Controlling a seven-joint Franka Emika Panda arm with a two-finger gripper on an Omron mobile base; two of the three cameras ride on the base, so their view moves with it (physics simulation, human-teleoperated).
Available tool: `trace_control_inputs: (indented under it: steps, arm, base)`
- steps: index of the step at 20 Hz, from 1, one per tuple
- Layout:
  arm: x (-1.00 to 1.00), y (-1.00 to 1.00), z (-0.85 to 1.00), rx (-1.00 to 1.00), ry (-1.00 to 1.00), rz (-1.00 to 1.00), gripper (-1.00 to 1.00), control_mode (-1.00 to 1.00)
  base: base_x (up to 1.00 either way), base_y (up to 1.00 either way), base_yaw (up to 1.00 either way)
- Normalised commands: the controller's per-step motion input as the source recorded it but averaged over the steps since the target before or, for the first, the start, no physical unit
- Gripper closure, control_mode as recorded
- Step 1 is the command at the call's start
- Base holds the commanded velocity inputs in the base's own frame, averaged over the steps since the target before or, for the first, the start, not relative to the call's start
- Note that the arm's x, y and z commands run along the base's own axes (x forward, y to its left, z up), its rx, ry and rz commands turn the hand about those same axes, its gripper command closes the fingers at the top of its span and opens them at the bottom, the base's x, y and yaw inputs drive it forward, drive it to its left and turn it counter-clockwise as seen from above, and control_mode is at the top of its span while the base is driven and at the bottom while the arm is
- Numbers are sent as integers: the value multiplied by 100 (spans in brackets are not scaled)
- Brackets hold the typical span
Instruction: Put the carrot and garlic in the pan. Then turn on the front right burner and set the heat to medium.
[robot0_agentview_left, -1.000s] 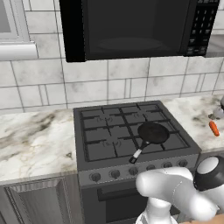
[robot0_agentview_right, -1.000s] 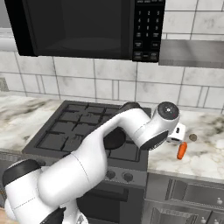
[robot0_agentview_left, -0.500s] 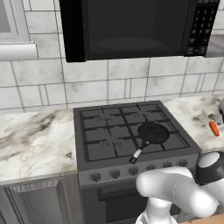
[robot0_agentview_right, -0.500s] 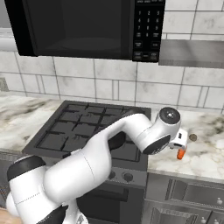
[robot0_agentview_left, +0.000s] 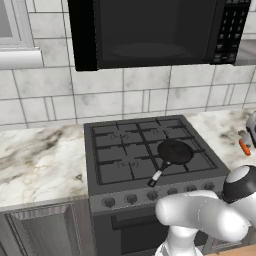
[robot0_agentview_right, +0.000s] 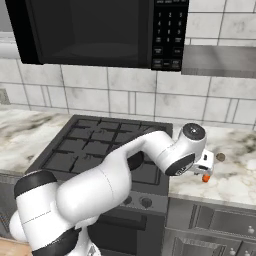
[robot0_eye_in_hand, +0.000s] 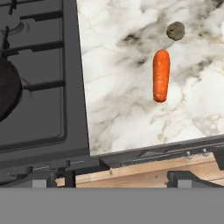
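Microwave: black, mounted on the tiled wall above the stove.

Stove: dark grey gas range, black grate bars, a row of knobs along the front edge; set between two runs of marble counter.

Arm: white, reaching over the stove's front right corner to the counter on the right.

Pan: round, black, sat on the front right burner; handle pointed toward the stove's front edge, silver tip near the knobs. Nothing lay in it.

Gripper: poised above the right-hand counter, just over the carrot; jaws stood spread wide, grasping nothing. In the hand view the finger tips showed low in the frame, well apart from each other.

Carrot: orange, tapered, lay flat on the marble to the right of the stove, untouched.

Garlic: small rounded bulb, looked dull grey-brown, lay on the same counter just beyond the carrot's far end, apart from it.
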Motion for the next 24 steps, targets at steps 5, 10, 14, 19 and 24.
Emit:
trace_control_inputs:
  steps: [5, 10, 14, 19, 24]
  arm:
    - [4, -7, -19, 0, 0, 0, -100, -100]
    - [6, -12, -13, 0, 0, 0, -100, -100]
    - [11, -11, -6, 0, 0, 0, -100, -100]
    - [19, -9, -8, 0, 0, 0, -100, -100]
    - [20, -13, -13, 0, 0, 0, -100, -100]
  base:
    - [0, 0, 0]
    - [0, 0, 0]
    - [0, 0, 0]
    - [0, 0, 0]
    - [0, 0, 0]
